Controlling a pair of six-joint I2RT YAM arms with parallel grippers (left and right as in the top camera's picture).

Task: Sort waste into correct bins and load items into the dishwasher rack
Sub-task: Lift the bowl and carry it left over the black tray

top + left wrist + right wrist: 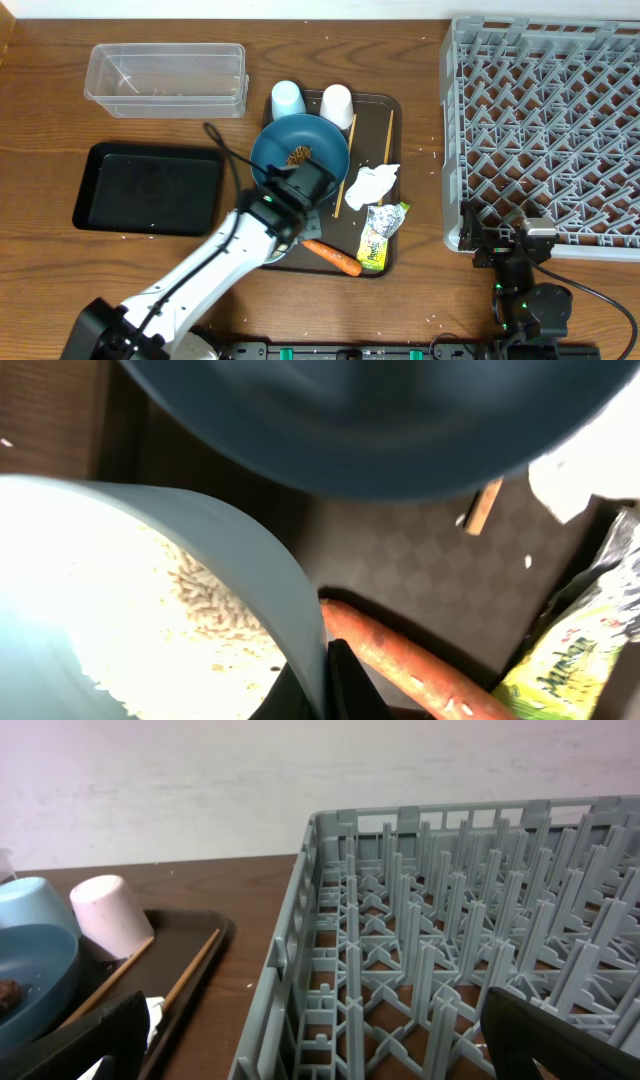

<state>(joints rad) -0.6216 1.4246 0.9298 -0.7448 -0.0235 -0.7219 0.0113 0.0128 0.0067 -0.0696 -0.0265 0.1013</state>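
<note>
One light-blue bowl [120, 560] is the thing in hand: the left gripper [328, 685] has its jaws closed on the rim, with the bowl wall running down between them. Rice grains [215, 605] lie scattered inside it. In the overhead view the bowl is mostly hidden under the left arm at the 7 o'clock corner of the brown serving tray [370, 130].

Just beside the bowl, at its 3 o'clock, lies the carrot [332, 257]. At its 12 o'clock sits the dark-blue plate [320, 135], which holds a brown food lump [299, 155]. Beyond the plate stand the light-blue cup [288, 98] at 11 o'clock and the white cup [337, 103] at 1 o'clock.

The chopsticks [345, 165] lie at the plate's 3 o'clock, and the tissue [372, 183] at its 4 o'clock. The wrapper [383, 235] is at the tray's 5 o'clock.

Out on the surface [420, 310], the black tray [150, 188] lies at 9 o'clock of the serving tray. The clear tub [165, 70] is at 10 o'clock and the rack [545, 130] at 3 o'clock.

The right gripper [510, 243] is at the rack's 7 o'clock corner, its jaws spread wide and holding nothing.
</note>
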